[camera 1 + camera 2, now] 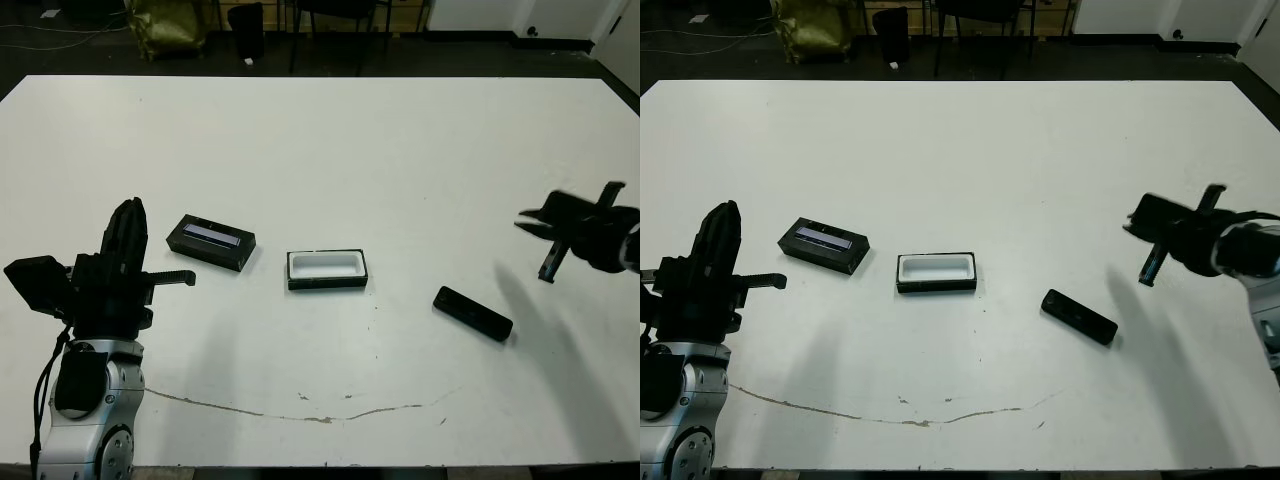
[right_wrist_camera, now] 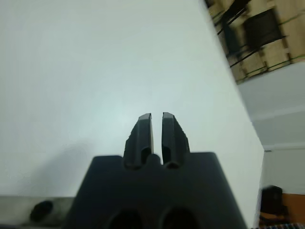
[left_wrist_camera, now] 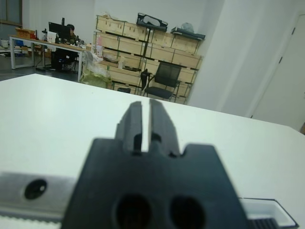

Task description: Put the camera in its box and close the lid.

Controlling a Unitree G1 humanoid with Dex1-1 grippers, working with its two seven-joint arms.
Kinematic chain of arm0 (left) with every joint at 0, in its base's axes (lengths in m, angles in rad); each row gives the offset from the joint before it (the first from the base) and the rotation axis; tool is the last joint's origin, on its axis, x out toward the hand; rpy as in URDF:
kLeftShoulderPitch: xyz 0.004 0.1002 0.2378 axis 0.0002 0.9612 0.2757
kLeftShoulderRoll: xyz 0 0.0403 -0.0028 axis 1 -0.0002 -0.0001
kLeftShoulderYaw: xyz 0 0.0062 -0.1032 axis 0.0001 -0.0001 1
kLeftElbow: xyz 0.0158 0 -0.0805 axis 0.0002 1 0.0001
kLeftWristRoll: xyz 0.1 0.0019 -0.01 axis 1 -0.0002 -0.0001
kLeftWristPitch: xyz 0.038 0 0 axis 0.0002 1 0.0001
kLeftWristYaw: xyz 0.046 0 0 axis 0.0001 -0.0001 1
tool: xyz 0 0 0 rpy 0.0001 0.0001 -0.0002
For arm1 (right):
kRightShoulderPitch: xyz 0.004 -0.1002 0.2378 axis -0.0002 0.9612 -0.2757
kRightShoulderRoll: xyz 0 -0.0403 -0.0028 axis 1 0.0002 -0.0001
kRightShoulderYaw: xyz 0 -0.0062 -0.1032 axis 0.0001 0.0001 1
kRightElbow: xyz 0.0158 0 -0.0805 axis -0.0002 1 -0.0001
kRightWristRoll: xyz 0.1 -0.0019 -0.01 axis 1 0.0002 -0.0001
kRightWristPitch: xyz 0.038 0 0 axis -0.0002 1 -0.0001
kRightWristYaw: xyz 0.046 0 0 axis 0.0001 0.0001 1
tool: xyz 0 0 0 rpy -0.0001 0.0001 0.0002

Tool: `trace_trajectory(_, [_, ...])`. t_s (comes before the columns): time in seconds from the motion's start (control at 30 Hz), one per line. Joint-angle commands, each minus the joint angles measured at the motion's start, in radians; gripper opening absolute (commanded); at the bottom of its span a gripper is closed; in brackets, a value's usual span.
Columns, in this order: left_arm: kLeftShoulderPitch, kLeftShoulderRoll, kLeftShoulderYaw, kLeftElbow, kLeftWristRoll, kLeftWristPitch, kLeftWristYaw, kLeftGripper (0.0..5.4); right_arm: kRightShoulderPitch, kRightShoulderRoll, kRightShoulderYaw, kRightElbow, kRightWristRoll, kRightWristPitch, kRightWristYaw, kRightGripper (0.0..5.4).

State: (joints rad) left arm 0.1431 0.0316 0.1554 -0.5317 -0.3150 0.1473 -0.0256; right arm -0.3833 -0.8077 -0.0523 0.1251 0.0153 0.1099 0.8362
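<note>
While the camera (image 1: 473,314) lies free, lid (image 1: 211,241) beside box (image 1: 327,270)

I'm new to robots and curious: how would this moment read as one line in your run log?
camera: on table, right of box | box: open, empty | lid: on table, left of box | left pincer: shut, empty | right pincer: shut, empty

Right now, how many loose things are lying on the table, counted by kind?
camera: 1
box, open tray with white lining: 1
lid, with glossy strip: 1
Total: 3, all lying apart on the white table.
</note>
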Motion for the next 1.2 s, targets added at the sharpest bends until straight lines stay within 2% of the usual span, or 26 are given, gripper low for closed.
trace_trajectory(0.03, [0.008, -0.001, 0.0, 0.012, 0.001, 0.014, 0.003, 0.01, 0.022, 0.026, -0.077, -0.082, 0.175, 0.088, 0.067, 0.0])
trace_trajectory(0.17, [0.009, -0.001, -0.003, 0.015, 0.005, 0.01, 0.001, 0.01, 0.097, 0.008, -0.146, -0.264, 0.349, 0.222, 0.106, 0.0])
trace_trajectory(0.3, [0.011, 0.003, -0.002, 0.018, 0.0, 0.009, -0.007, 0.01, 0.165, 0.009, -0.171, -0.341, 0.444, 0.271, 0.138, 0.0])
trace_trajectory(0.4, [0.012, 0.0, -0.001, 0.014, -0.003, 0.014, -0.004, 0.01, 0.214, -0.022, -0.167, -0.426, 0.421, 0.273, 0.123, 0.0])
trace_trajectory(0.53, [0.014, -0.001, -0.001, 0.012, -0.001, 0.015, 0.0, 0.0, 0.246, -0.049, -0.139, -0.455, 0.373, 0.209, 0.154, 0.35])
trace_trajectory(0.7, [0.016, -0.001, -0.001, 0.009, -0.003, 0.017, 0.001, 0.0, 0.296, -0.062, -0.124, -0.491, 0.333, 0.208, 0.146, 1.42])
trace_trajectory(0.93, [0.019, 0.004, 0.0, 0.01, -0.005, 0.012, -0.008, 0.0, 0.356, -0.054, -0.091, -0.452, 0.266, 0.071, 0.162, 2.95])
trace_trajectory(1.03, [0.019, 0.004, -0.001, 0.012, 0.001, 0.011, -0.006, 0.0, 0.369, -0.084, -0.078, -0.468, 0.252, 0.107, 0.165, 3.64])
trace_trajectory(1.2, [0.016, 0.001, 0.0, 0.014, -0.001, 0.012, -0.003, 0.0, 0.38, -0.102, -0.06, -0.465, 0.223, 0.101, 0.17, 4.69])
